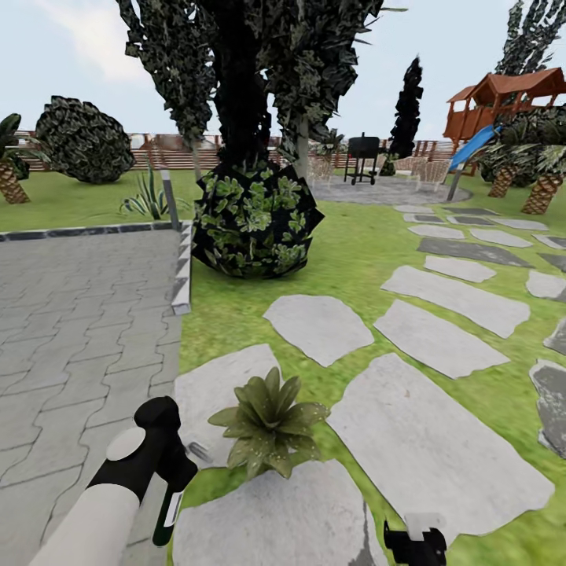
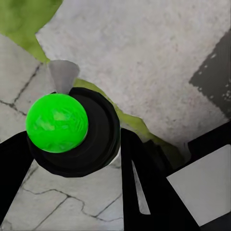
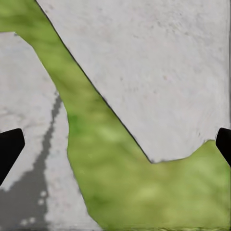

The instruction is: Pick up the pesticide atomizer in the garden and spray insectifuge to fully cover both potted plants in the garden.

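- Left gripper (image 1: pixel 177 472) jaws clamped on the pesticide atomizer (image 2: pixel 67 132) — just beside a potted plant (image 1: pixel 270 425).
- Right gripper (image 3: pixel 115 144) jaws apart over grass (image 3: pixel 120 183) between stepping stones (image 3: pixel 159 62).

A grey paved patio of interlocking blocks (image 1: pixel 71 314) was seen on the left, edged by a dark kerb. Beside its corner stood a round dark bush with pale green leaves (image 1: pixel 255 220), under a tall dark tree (image 1: pixel 244 71). A black barbecue grill (image 1: pixel 362 156) was set on a round grey paved area farther back. A red-brown wooden play tower with a blue slide (image 1: pixel 503 106) was seen at the far right, near scaly-trunked palms (image 1: pixel 544 189). A spiky striped plant (image 1: pixel 148 198) grew by the patio.
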